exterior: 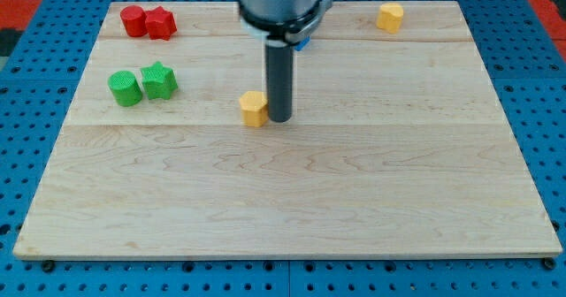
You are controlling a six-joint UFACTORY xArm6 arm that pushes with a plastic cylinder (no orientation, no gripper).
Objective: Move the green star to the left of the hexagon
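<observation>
Task judged barely begun: the green star-shaped block (159,80) is seen near the board's left edge, untouched, well apart from the yellow hexagonal block (254,108) mid-board, beside which my tip (279,119) is placed; no jaws are fitted.

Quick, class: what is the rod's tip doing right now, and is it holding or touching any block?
My tip: holds nothing, no jaws to open or close; it sits just right of the nearer yellow block, contact cannot be told, far from the green star.

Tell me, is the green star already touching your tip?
No, the green star sits far toward the view's left beside the green cylinder, while my tip is next to a yellow block.
</observation>
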